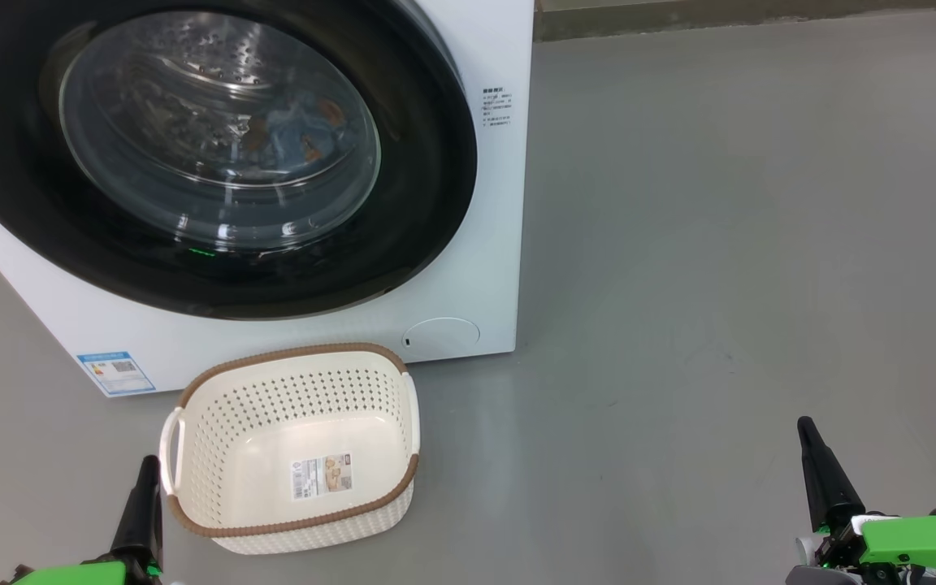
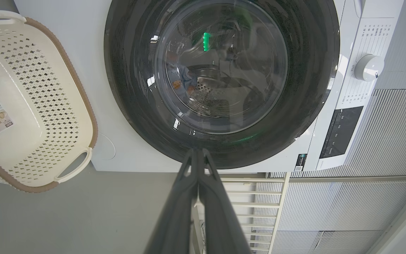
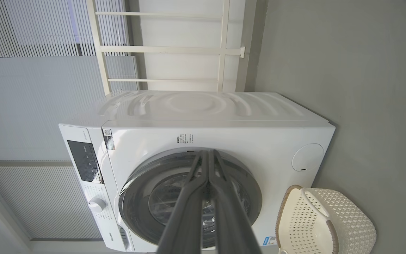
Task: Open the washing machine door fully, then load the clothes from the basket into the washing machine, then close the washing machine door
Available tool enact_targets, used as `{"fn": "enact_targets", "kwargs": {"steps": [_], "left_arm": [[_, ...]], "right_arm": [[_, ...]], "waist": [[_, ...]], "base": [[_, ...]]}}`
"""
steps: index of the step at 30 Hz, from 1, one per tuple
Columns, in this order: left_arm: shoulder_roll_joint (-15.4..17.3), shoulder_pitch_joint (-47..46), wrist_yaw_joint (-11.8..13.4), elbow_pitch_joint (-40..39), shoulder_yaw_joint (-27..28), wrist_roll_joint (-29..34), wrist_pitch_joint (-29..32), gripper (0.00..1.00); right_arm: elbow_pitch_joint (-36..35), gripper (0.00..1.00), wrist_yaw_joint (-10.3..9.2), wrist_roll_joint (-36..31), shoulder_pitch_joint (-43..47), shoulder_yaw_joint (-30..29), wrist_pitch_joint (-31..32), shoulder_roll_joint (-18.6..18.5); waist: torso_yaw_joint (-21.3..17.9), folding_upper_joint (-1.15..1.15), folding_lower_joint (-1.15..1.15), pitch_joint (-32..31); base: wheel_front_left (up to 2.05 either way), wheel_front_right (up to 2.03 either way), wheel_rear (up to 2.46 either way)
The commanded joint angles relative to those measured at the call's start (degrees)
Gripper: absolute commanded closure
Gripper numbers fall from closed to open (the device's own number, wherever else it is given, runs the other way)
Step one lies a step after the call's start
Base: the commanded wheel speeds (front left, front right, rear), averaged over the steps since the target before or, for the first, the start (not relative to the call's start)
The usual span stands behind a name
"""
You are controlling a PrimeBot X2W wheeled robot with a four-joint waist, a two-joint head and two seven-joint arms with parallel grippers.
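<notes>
The white washing machine stands with its round black-rimmed door shut flat against its front. Through the glass I see blue clothes with orange prints lying in the steel drum. The cream basket sits on the floor before the machine with nothing in it but its label sticker. My left gripper is shut, low beside the basket's left handle. My right gripper is shut, far to the right above bare floor.
Grey floor spreads wide to the right of the machine. A blue energy label and a round service flap mark the machine's lower front. A white rack and ribbed wall panels stand behind the machine.
</notes>
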Motion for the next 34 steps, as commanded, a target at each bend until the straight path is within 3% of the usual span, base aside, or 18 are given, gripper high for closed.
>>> {"fn": "enact_targets", "kwargs": {"steps": [1,34], "left_arm": [[1.14,-2.26,-0.66,-1.14,1.90,-0.22,0.17,1.00],[1.14,-2.26,-0.66,-1.15,1.90,-0.22,0.17,1.00]], "right_arm": [[-1.41,1.00,-0.06,0.21,-2.34,1.32,0.45,-0.40],[-1.41,1.00,-0.06,0.21,-2.34,1.33,0.44,-0.40]], "waist": [[0.00,0.00,0.00,0.00],[0.00,0.00,0.00,0.00]], "base": [[0.00,0.00,0.00],[0.00,0.00,0.00]]}}
